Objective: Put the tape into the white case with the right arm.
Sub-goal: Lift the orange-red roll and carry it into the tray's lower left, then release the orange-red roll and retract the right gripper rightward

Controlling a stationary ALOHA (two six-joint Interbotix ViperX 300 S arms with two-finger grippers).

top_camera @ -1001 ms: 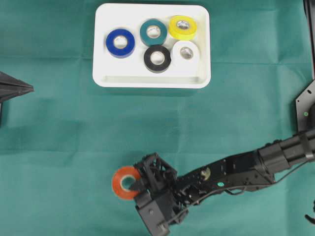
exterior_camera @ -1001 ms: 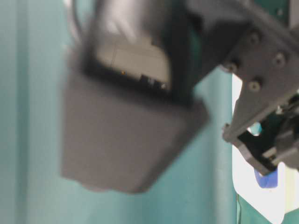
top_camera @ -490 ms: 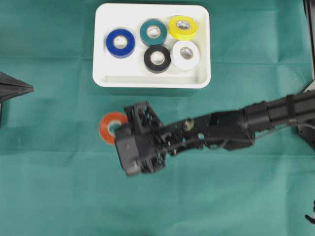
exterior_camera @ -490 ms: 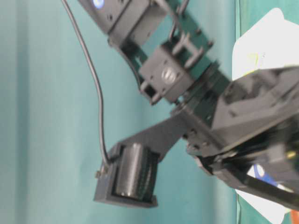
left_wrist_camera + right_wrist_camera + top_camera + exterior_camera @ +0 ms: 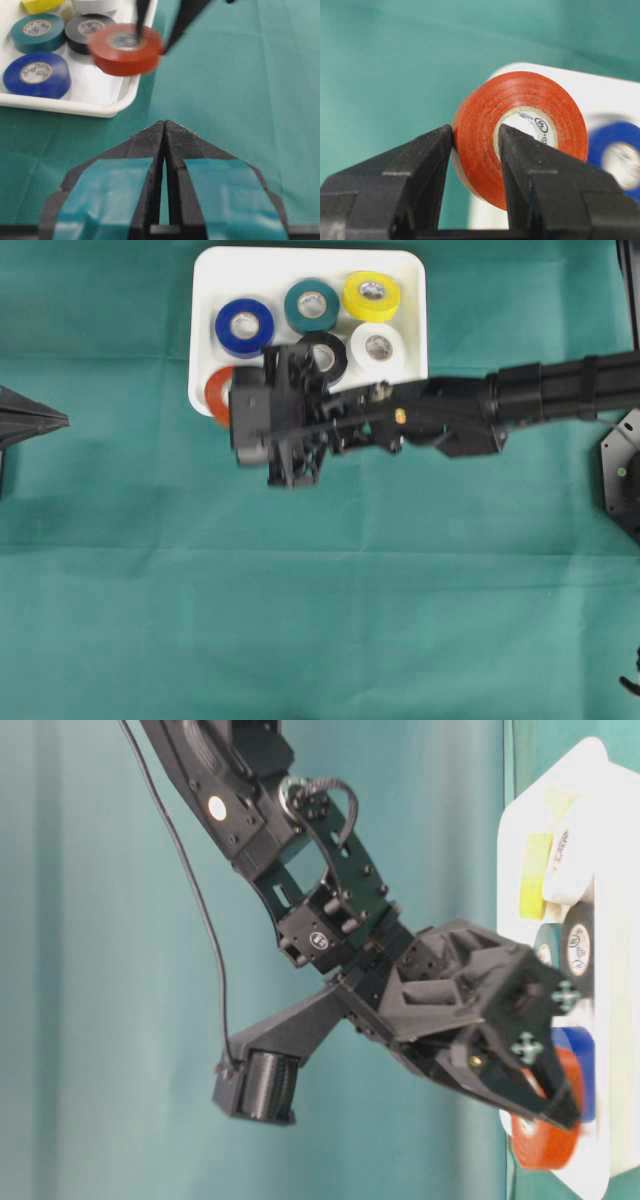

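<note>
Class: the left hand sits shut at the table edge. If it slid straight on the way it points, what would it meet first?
Probably the red tape roll held by the right hand, if heights match; otherwise the way looks free.

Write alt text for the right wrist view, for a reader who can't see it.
Close-up from the right arm's wrist: the right gripper is shut on an orange-red tape roll, one of its jaws on the outer wall and the other inside the core. Behind it lie the white case, a blurred blue tape roll inside it, and the green cloth.
</note>
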